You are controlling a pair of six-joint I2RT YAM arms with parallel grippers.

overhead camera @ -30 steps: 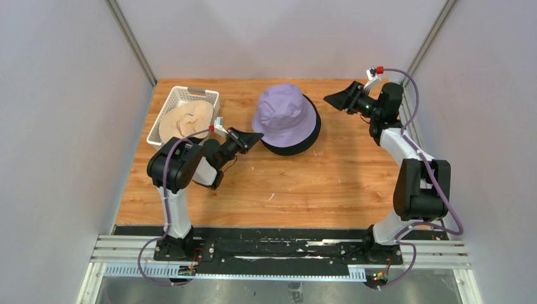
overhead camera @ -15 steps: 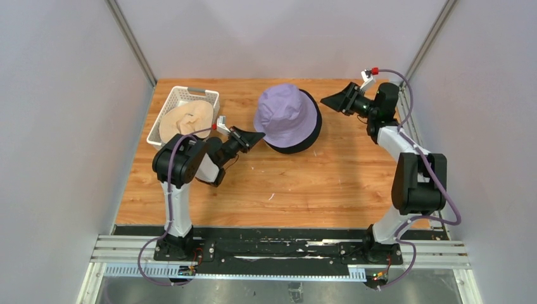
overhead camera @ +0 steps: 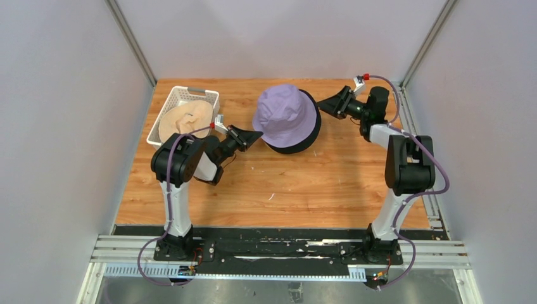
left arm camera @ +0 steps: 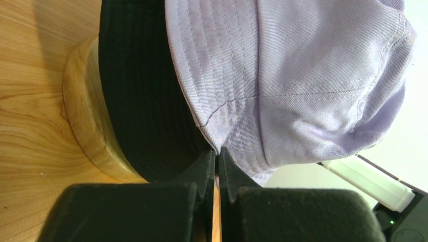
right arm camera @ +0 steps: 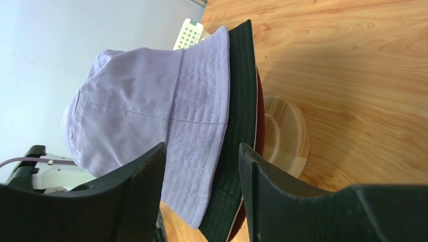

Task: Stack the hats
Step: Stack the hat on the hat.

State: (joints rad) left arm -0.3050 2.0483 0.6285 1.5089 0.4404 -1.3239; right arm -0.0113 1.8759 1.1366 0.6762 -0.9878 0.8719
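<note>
Where the left claw bites: at the lower edge of the lavender hat, its fingers pressed together with only a hairline slit between them; it seems to pinch the brim's hem, though the wrist view is too tight to be sure.
Left arm: elbow folded above its base, forearm reaching low across the bench towards the hat's left side.
Right claw: spread wide and holding nothing, one finger on the crown side of the lavender brim and the other on the far side of the black brim, so both brims lie in the gap.
Right arm: stretched up the right edge of the bench, wrist turned left to face the stack.
Stack: the lavender hat is on top, over a black hat, with a sliver of a maroon hat beneath, all on the wooden stand mid-bench at the back.
Beige hat: lying crumpled in the white basket at the back left corner, well apart from the stack.
</note>
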